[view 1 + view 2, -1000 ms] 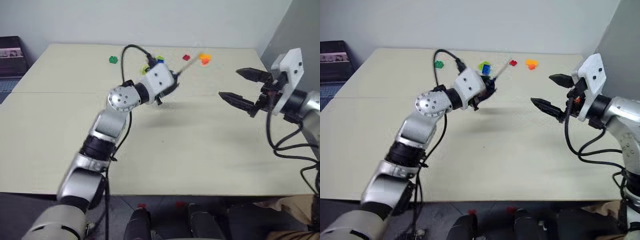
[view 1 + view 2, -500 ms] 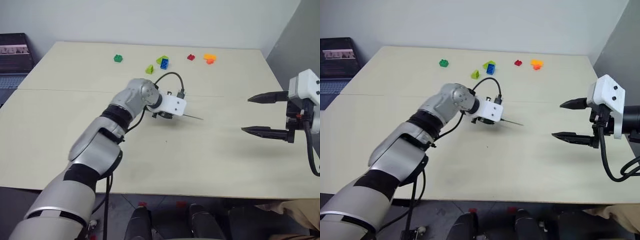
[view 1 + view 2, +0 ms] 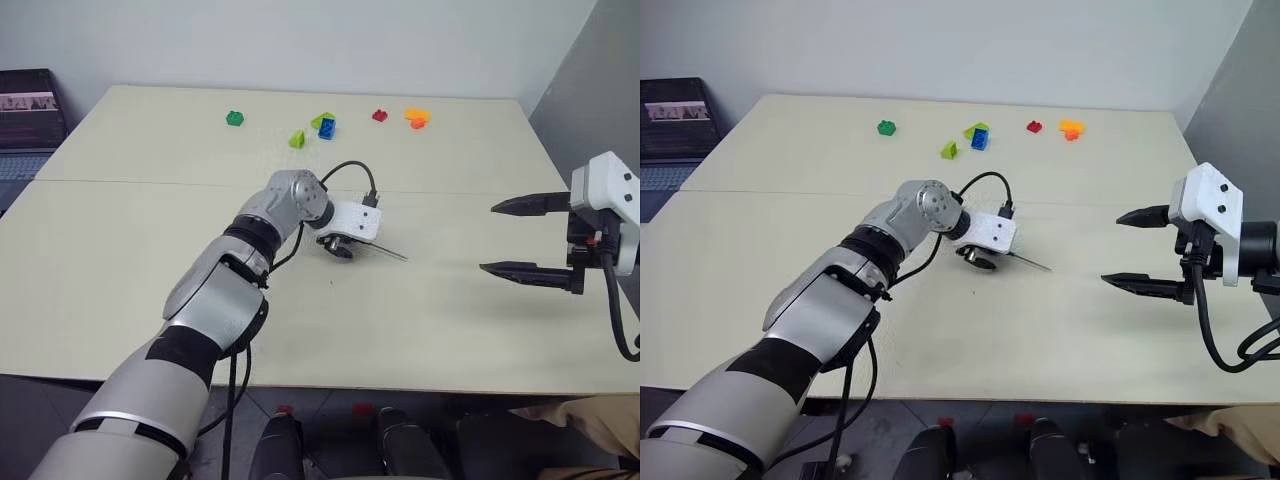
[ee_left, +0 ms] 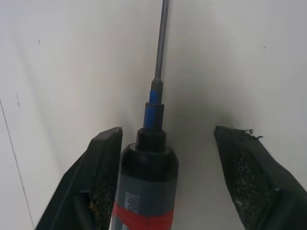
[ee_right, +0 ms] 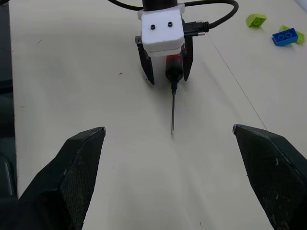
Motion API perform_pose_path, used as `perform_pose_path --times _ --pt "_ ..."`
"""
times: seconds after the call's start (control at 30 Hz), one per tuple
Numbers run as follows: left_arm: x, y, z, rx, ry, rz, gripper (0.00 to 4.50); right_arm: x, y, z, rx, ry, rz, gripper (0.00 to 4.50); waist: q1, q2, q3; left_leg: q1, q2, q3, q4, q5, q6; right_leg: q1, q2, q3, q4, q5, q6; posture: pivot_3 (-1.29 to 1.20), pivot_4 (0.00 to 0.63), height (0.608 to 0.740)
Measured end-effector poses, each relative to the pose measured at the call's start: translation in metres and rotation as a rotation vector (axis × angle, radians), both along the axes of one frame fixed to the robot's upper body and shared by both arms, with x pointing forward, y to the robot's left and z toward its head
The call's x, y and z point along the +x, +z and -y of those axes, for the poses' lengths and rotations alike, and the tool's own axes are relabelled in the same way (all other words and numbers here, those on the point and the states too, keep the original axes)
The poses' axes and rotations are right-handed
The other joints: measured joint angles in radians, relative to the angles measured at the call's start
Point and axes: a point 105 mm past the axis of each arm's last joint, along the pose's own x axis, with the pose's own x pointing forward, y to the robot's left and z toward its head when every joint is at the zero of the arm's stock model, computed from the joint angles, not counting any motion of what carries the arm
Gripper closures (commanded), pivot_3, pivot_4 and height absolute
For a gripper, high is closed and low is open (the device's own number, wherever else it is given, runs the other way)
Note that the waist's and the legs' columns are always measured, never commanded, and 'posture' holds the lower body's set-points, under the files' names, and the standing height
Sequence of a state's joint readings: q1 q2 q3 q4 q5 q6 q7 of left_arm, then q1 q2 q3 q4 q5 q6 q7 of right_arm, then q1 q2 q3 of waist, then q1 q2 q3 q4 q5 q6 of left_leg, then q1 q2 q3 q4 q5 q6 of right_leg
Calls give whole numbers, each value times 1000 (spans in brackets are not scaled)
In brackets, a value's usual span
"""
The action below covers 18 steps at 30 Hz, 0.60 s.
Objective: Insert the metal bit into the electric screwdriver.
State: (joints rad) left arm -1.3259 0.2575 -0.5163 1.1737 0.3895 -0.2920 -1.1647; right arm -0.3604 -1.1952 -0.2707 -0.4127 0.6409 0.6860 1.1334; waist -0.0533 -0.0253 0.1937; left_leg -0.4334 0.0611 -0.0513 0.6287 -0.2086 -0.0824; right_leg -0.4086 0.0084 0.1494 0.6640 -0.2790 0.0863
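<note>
From the head camera, a pale beige table [image 3: 450, 330] is seen from above. The left gripper [image 3: 345, 243] is lowered onto the middle of the table. The electric screwdriver [image 5: 174, 67], black with a red band, lies between its fingers, and the metal bit [image 3: 388, 253] is seen jutting from the tool's nose, its tip resting on the tabletop and pointing toward the robot's right. The right gripper [image 3: 522, 237] is held above the table's right edge, well apart from the tool, with its two black fingers spread wide and nothing between them. Small toy bricks [image 3: 326, 125], green, blue, red and orange, are scattered near the far edge.

In the left wrist view, the screwdriver's black body is shown lying against one black finger [image 4: 98, 182], while the other finger [image 4: 249, 172] stands clear of it with bare table between; the fingers are parted and no squeeze on the tool is made. The bit is seated in the narrow nose and runs straight away over the table.

In the right wrist view, the right gripper's fingers [image 5: 72, 177] are seen far apart, and the left gripper, screwdriver and bit are framed between them, farther off.
</note>
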Motion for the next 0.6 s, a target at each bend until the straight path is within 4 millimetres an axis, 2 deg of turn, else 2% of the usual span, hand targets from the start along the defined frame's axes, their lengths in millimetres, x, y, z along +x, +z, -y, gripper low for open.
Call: perform_pose_path --times 0.03,0.07,0.1,0.13,0.23,0.27,0.37,0.47,0.53,0.6 --pt "0 4 -3 -20 5 -13 246 0 0 0 0 0 0 0 -1 0 0 0 0 0 0 0 0 0 0 0 0 0 0 0 150 740" --pt "-1 19 -10 -80 13 -36 120 0 0 -1 3 3 0 0 -5 0 0 0 0 0 0 0 0 0 0 0 0 0 0 0 150 740" --pt "-1 23 -13 -93 18 -36 49 0 0 -1 3 3 -1 0 -7 0 0 0 1 0 0 0 0 0 0 0 1 0 0 0 150 740" --pt "0 39 -24 -143 38 -29 49 0 -2 -1 5 7 -5 0 -10 0 0 1 1 0 0 0 0 0 1 0 1 0 0 0 150 740" --pt "0 71 -50 -255 97 -21 49 1 -4 -2 11 14 -12 0 -14 0 0 1 1 0 0 0 0 0 1 -1 2 0 0 0 150 740" --pt "-3 85 -72 -321 153 -23 49 1 -4 -2 14 21 -9 0 -15 0 0 1 1 -1 0 0 0 0 1 -1 2 0 0 0 150 740" --pt "-9 93 -120 -375 279 -18 49 3 -7 1 19 19 -16 0 -22 0 0 1 2 -1 1 0 0 0 1 -1 3 0 0 0 150 740" --pt "-27 87 -170 -376 406 -38 49 6 -13 6 24 8 -30 0 -29 0 0 1 2 -1 1 0 0 0 1 -2 4 0 -1 0 150 740" --pt "-37 81 -192 -356 478 -44 49 10 -18 9 22 5 -45 0 -25 0 0 2 2 -2 4 0 0 0 0 -3 9 0 -1 0 150 740" --pt "-45 78 -205 -350 515 -51 49 11 -19 10 16 9 -46 0 -19 0 0 2 2 -3 5 0 0 0 0 -4 11 -1 0 0 150 740"
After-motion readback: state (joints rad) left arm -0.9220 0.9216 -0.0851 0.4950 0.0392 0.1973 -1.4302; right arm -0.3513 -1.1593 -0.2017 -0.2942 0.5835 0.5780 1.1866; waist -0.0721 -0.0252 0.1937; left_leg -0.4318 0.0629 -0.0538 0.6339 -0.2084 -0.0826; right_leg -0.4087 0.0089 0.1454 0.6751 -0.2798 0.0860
